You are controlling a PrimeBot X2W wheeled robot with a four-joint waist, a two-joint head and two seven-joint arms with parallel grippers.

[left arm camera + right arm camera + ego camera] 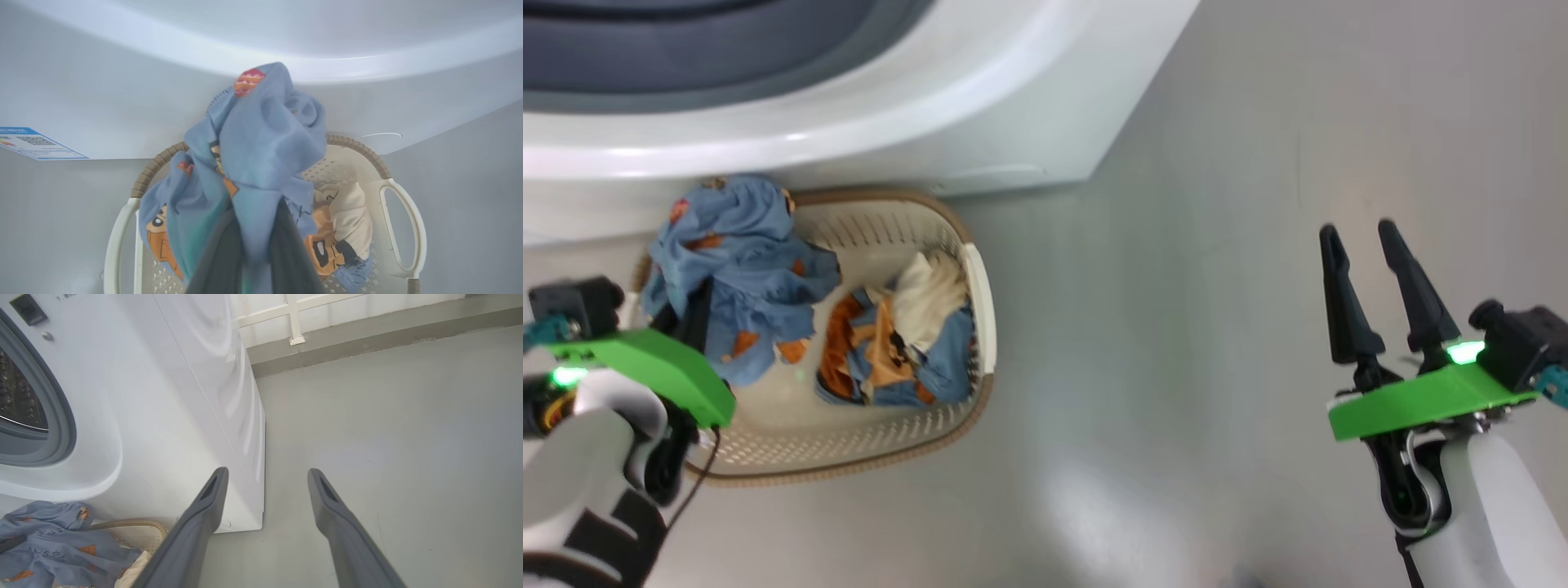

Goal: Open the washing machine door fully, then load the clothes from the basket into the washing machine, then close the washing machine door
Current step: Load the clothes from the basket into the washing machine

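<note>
My left gripper is shut on a light blue bear-print garment, bunched and lifted over the left end of the basket. In the left wrist view the garment drapes over my dark fingers and hides their tips. More clothes, blue, orange and cream, lie in the basket's right half. The washing machine stands just behind the basket, and its grey gasket and steel drum are exposed. The door is out of view. My right gripper hangs open over bare floor, empty.
Grey floor spreads to the right of the machine and basket. A blue label sits low on the machine's front. In the right wrist view a low grey kerb and white wall run behind the machine's side.
</note>
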